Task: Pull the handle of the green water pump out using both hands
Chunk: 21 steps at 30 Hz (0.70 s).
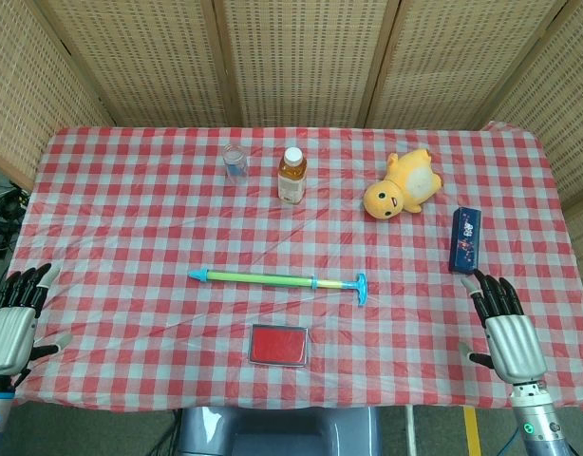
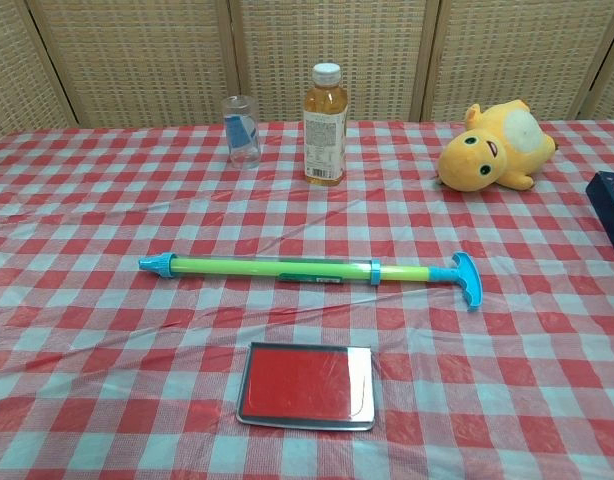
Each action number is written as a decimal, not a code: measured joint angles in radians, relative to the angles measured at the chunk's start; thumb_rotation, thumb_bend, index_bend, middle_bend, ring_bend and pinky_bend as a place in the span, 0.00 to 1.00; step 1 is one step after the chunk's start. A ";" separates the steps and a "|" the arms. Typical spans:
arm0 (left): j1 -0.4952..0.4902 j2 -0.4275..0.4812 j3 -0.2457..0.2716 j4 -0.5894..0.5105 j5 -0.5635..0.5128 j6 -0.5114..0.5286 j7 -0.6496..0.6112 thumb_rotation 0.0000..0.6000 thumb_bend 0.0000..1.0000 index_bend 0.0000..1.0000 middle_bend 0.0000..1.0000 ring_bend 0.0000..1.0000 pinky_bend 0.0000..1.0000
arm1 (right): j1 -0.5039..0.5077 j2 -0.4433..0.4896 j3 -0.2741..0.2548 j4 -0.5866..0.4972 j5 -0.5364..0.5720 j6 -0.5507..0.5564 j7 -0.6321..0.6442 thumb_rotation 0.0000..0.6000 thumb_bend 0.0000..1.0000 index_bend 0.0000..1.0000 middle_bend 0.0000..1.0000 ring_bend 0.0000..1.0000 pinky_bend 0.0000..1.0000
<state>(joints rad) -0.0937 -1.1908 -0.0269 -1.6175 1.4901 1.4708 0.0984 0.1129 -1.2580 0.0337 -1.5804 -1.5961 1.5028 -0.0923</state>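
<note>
The green water pump (image 1: 263,279) (image 2: 272,268) lies flat across the middle of the checked tablecloth, its blue nozzle pointing left. Its blue T-shaped handle (image 1: 361,288) (image 2: 466,278) is at the right end, with a short stretch of rod showing between it and the barrel. My left hand (image 1: 14,318) is held above the table's near left corner, fingers apart and holding nothing, far from the pump. At the near right edge my right hand (image 1: 505,332) is also open and empty, well right of the handle. Neither hand shows in the chest view.
A red flat case (image 1: 278,345) (image 2: 305,385) lies just in front of the pump. Behind it stand a clear cup (image 1: 235,163) (image 2: 242,130) and a juice bottle (image 1: 291,176) (image 2: 325,124). A yellow plush toy (image 1: 402,188) (image 2: 495,146) and a dark blue box (image 1: 464,238) (image 2: 611,205) are at right.
</note>
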 measured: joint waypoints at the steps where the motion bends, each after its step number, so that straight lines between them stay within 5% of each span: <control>1: 0.000 0.001 0.000 -0.001 -0.001 0.000 0.000 1.00 0.08 0.00 0.00 0.00 0.00 | 0.000 0.000 0.000 0.000 0.000 -0.001 -0.001 1.00 0.13 0.00 0.00 0.00 0.00; 21: 0.001 0.004 -0.005 -0.005 -0.003 0.003 -0.001 1.00 0.08 0.00 0.00 0.00 0.00 | 0.003 -0.008 -0.001 0.002 0.006 -0.014 -0.013 1.00 0.13 0.00 0.00 0.00 0.00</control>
<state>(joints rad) -0.0925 -1.1866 -0.0315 -1.6225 1.4868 1.4742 0.0973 0.1158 -1.2665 0.0326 -1.5787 -1.5905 1.4886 -0.1056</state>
